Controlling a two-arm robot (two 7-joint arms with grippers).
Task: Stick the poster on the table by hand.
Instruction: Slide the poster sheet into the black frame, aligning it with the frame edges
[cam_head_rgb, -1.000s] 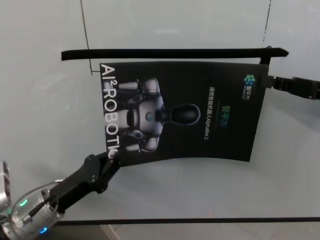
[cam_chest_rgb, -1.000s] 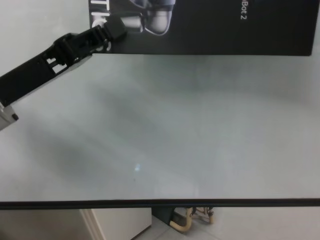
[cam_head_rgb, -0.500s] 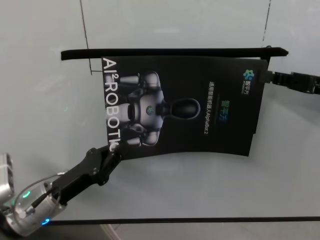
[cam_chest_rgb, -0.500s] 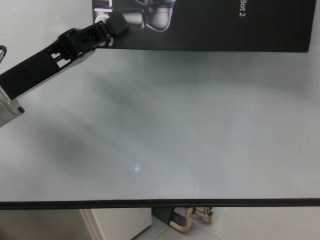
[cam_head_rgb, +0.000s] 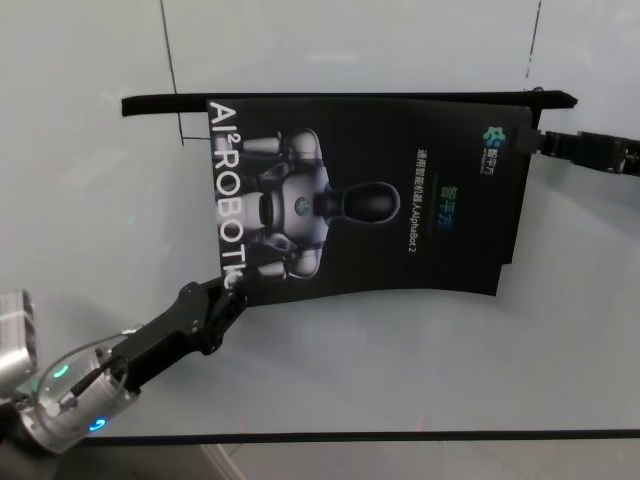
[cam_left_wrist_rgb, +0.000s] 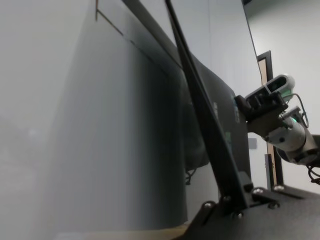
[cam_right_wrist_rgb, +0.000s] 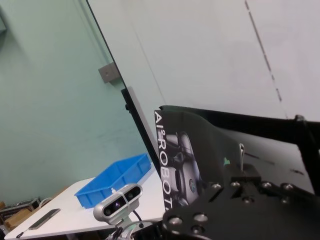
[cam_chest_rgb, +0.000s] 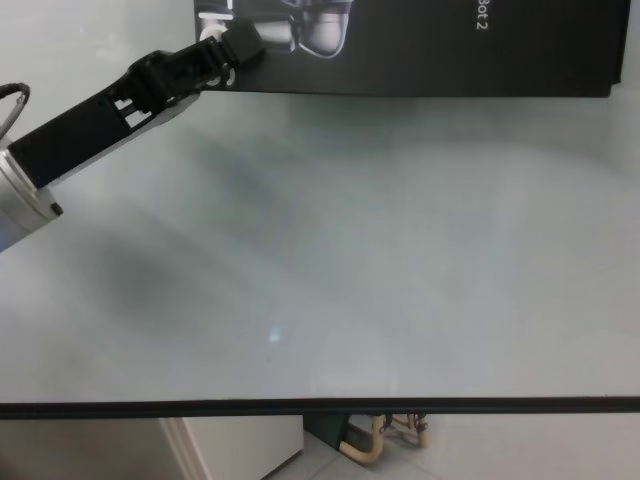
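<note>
The black poster (cam_head_rgb: 370, 200), with a silver robot and white "ROBOTIC" letters, hangs slightly bowed just above the pale table (cam_head_rgb: 90, 220). My left gripper (cam_head_rgb: 226, 296) is shut on its near-left corner, seen again in the chest view as left gripper (cam_chest_rgb: 236, 44) on the poster (cam_chest_rgb: 450, 50). At the far-right corner my right gripper (cam_head_rgb: 528, 141) is shut on the sheet. The right wrist view shows the poster (cam_right_wrist_rgb: 187, 150) curving away from its black fingers (cam_right_wrist_rgb: 243, 172). In the left wrist view the poster (cam_left_wrist_rgb: 220, 115) is edge-on.
A long black strip (cam_head_rgb: 150, 105) lies across the table along the poster's far edge. Thin dark seams (cam_head_rgb: 170, 50) cross the far table. The table's dark front edge (cam_chest_rgb: 320, 407) runs near me. A blue tray (cam_right_wrist_rgb: 117, 177) stands on another table off to the side.
Both grippers carried the poster away from me and slightly right. Its far edge now overlaps the black strip, where a gap showed before. The left arm reached farther over the table.
</note>
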